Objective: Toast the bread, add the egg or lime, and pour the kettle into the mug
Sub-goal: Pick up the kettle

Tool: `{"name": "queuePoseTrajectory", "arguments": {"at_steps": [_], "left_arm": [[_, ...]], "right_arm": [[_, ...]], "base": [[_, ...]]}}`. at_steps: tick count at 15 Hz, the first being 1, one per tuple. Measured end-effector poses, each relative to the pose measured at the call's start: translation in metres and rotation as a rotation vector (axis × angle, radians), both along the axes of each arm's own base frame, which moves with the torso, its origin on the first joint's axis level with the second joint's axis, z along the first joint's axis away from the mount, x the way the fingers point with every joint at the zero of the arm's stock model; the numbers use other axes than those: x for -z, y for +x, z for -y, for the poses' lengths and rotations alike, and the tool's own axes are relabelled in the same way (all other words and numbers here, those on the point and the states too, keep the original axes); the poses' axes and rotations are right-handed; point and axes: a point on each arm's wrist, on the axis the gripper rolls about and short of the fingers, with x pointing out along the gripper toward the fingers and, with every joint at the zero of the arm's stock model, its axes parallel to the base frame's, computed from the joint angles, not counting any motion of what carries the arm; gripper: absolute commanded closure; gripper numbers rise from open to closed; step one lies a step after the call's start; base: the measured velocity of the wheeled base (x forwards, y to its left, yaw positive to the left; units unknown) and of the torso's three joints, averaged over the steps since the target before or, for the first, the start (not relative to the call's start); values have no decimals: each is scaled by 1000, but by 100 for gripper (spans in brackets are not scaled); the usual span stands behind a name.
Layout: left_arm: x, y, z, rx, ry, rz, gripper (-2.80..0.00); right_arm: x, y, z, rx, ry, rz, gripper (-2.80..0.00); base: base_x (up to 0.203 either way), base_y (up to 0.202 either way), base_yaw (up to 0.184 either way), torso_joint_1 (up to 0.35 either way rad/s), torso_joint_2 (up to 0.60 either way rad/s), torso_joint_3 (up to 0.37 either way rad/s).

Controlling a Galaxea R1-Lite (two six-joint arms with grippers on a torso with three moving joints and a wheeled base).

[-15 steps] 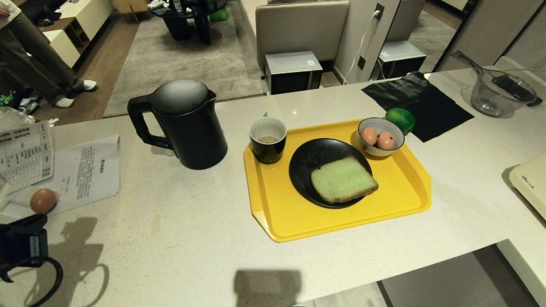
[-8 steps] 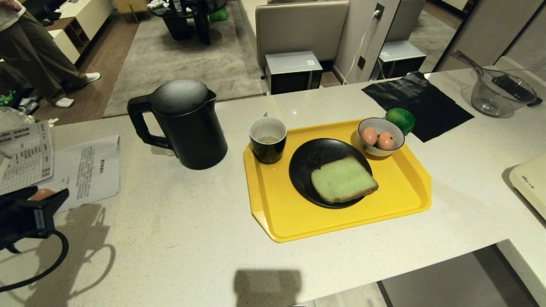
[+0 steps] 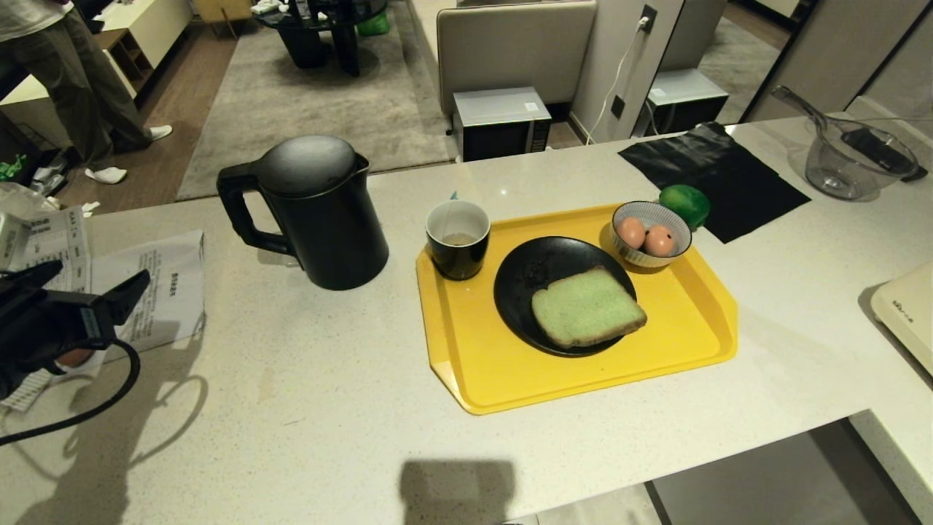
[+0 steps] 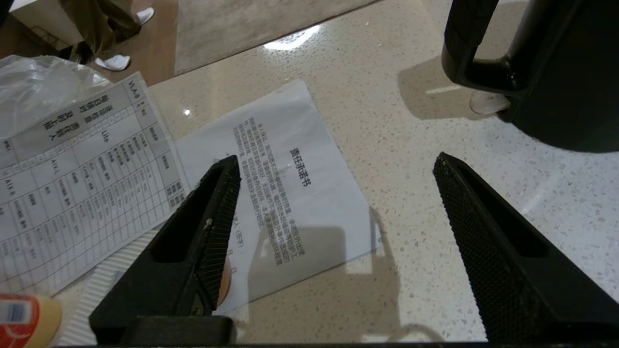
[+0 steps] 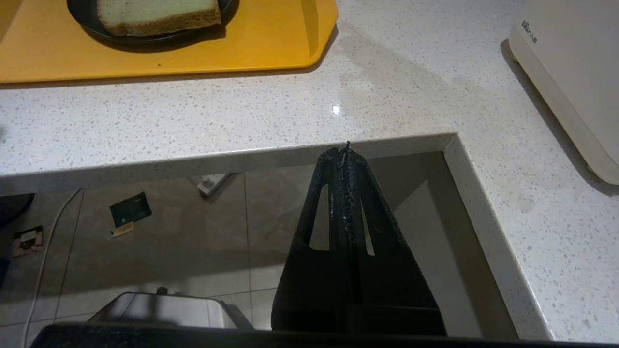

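Left tool [image 3: 87, 288]: at the far left edge of the tabletop [image 3: 291, 408], above the printed papers [image 3: 157, 292], fingers [image 4: 220, 212] spread wide apart with nothing between them. An egg [image 3: 73, 357] lies on the papers beneath it, mostly hidden by the tool body.

Kettle [image 3: 313, 211]: upright on the tabletop, right of the papers and well apart from the left tool, handle toward the papers, lid on.

Mug [image 3: 457, 237]: upright on the rear left corner of the yellow tray [image 3: 510, 379], just right of the kettle, a little liquid in the bottom.

Black plate [image 3: 532, 281]: centre of the tray. The bread [image 3: 587, 306] lies flat on its nearer right part.

Striped bowl [image 3: 651, 233]: rear right corner of the tray, holding two brown eggs [image 3: 645, 235].

Lime [image 3: 685, 204]: on the tabletop behind the bowl, just off the tray, beside the black cloth [image 3: 711, 175].

Glass bowl [image 3: 856, 164]: far right rear of the tabletop.

White appliance [image 3: 904, 310]: at the right edge.

Right tool [image 5: 346, 159]: below the front edge of the tabletop, over the floor, fingers pressed together, holding nothing.

A person's legs [image 3: 73, 87] stand on the floor at the far left rear.
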Motion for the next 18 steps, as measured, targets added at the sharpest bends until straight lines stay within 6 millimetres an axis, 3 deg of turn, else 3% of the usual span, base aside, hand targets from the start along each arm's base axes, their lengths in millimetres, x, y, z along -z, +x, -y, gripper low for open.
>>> {"name": "queuePoseTrajectory", "arguments": {"at_steps": [4,9,18], "left_arm": [[2,15,-2,54,2,22,-280],[9,28,7,259,16,29,-280],[33,38,9,237,-3,-61,-280]], "right_arm": [[0,0,0,0,0,0,0],[0,0,0,0,1,0,0],[0,0,0,0,1,0,0]], "base": [[0,0,0,0,0,0],[0,0,0,0,0,0],[0,0,0,0,0,0]]}}
